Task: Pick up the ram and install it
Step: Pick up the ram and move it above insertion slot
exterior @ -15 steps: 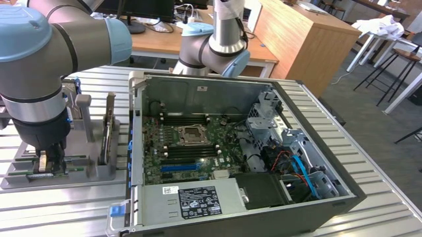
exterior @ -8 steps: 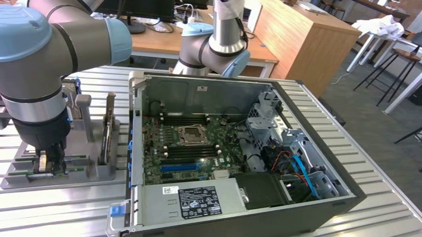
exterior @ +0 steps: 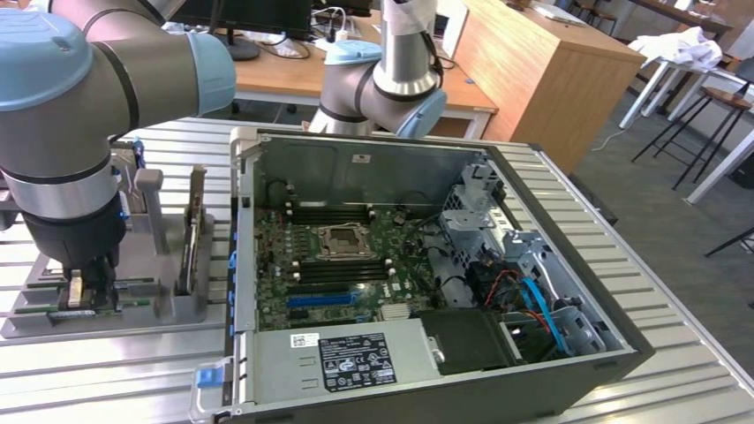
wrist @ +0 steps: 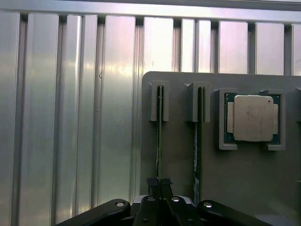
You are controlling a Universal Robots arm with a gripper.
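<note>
The gripper [wrist: 159, 181] is clamping, nearly shut, on the ram stick [wrist: 160, 136] standing in its grey holder [wrist: 178, 155]. It should be drawing it straight out, never twisting.

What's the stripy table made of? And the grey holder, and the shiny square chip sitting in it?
Table: looks like bare metal, maybe aluminium. It is ribbed and throws bright streaks of light.
Grey holder: probably plastic. It is flat, dull grey and has no shine.
Square chip: a silvery, softly shiny metal lid, with green circuit board showing around its edges.
</note>
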